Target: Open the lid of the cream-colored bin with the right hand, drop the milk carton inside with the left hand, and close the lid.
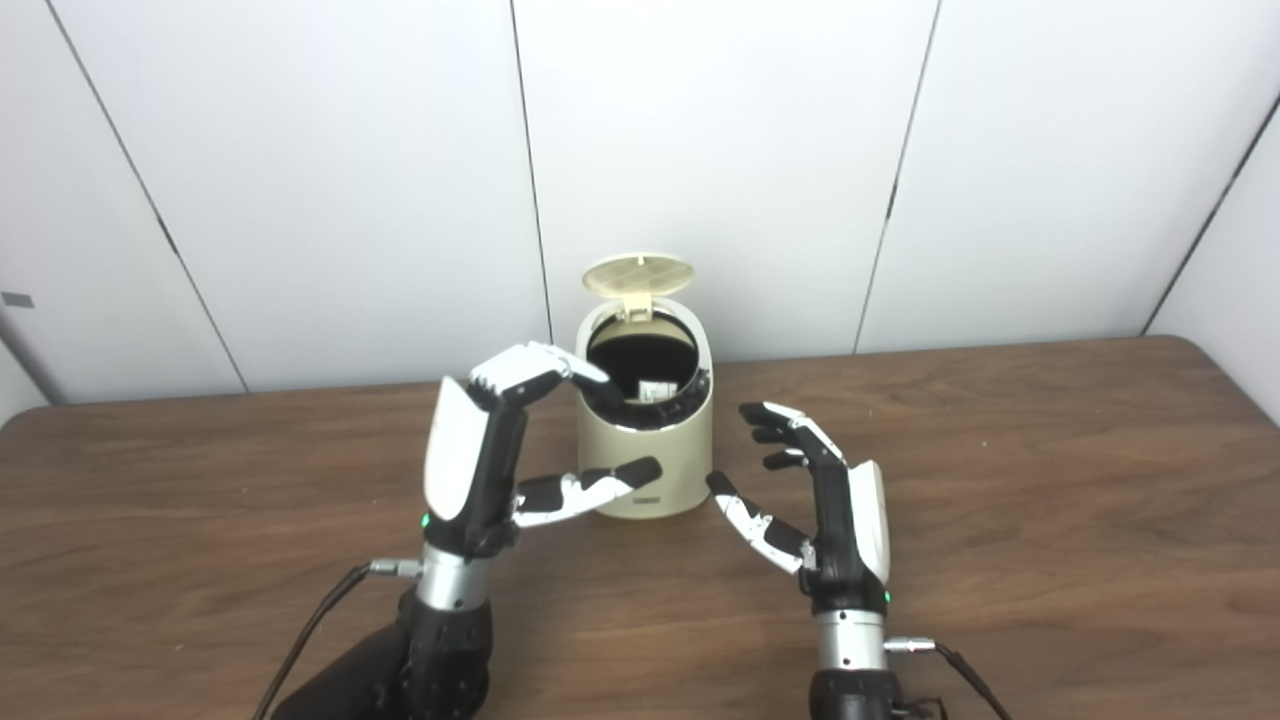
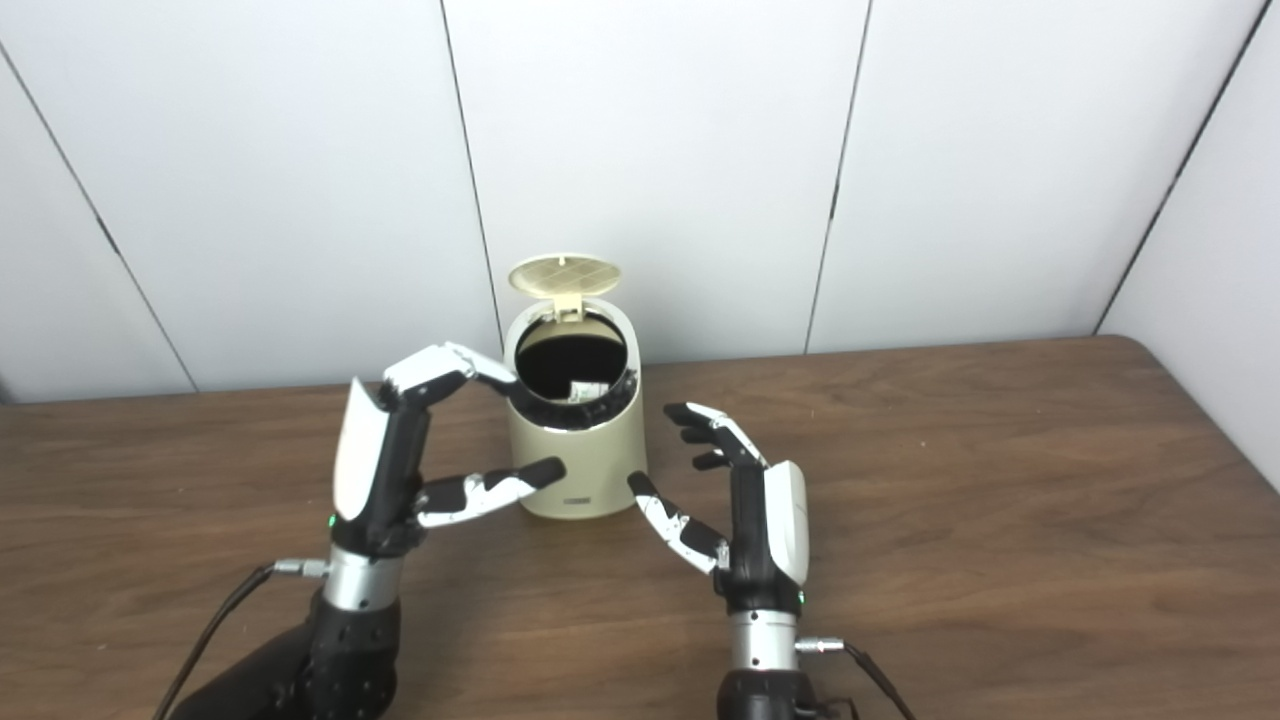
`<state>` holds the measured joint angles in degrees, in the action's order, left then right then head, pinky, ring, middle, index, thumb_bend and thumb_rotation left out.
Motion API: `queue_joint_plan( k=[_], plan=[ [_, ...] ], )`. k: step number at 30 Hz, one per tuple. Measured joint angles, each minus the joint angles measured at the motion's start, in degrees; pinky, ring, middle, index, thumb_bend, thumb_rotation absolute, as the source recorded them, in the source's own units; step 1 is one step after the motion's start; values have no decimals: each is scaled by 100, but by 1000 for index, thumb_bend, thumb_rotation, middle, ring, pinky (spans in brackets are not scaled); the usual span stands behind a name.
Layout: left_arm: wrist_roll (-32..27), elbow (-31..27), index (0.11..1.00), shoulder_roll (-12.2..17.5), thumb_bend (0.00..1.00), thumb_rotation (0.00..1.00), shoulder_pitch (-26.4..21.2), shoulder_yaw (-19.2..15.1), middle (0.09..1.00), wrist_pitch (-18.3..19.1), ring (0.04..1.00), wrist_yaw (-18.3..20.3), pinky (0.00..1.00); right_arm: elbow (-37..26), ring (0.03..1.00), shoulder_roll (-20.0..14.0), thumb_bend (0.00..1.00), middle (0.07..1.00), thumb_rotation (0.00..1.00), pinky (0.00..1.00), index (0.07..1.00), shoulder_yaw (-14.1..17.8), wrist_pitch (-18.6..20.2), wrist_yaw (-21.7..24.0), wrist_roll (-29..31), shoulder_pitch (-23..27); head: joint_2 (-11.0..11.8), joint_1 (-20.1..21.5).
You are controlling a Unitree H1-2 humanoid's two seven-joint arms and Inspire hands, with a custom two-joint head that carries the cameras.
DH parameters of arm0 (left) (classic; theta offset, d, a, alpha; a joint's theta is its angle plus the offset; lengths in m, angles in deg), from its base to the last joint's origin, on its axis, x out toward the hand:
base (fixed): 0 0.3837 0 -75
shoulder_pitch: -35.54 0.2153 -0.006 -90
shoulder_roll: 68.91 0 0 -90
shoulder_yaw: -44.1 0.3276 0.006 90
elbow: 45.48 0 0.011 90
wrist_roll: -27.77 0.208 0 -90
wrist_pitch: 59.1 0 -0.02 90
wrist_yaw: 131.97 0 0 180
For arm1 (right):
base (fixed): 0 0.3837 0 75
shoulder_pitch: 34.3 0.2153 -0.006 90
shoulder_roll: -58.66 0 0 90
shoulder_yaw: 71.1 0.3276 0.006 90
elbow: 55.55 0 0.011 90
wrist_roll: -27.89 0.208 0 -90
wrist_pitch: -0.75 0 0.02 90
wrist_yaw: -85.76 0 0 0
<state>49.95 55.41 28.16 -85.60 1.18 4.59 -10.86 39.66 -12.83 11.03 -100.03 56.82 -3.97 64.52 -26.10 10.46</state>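
While the lid (image 1: pixel 638 272) stands open | carton (image 1: pixel 655 388) lies inside bin (image 1: pixel 648 470) | left hand (image 1: pixel 500 440) empty, fingers spread at rim | right hand (image 1: pixel 820 500) released, ready to close it.

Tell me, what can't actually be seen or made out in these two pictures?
- Most of the carton inside the bin: both views, hidden by the rim and the dark interior.
- Bin's back side: both views, faces away.
- Label low on the bin's front: too small to read.
- Arms behind the left hand and right hand: cut off by the bottom edge.
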Motion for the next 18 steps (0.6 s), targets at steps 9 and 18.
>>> queue_joint_plan(
  k=[9,18],
  plan=[
    [-1478,-923,496,392,485,100,1377,-1190,594,21,562,1730,498,-834,963,-810,707,978,889,904,972,-18,-39,510,-423,-287,44,-123],
    [-2887,-1005,817,-118,705,890,2401,-2682,783,37,753,4152,688,-2680,961,-1034,780,968,983,885,972,97,932,1916,-992,519,70,-150]
  ],
)
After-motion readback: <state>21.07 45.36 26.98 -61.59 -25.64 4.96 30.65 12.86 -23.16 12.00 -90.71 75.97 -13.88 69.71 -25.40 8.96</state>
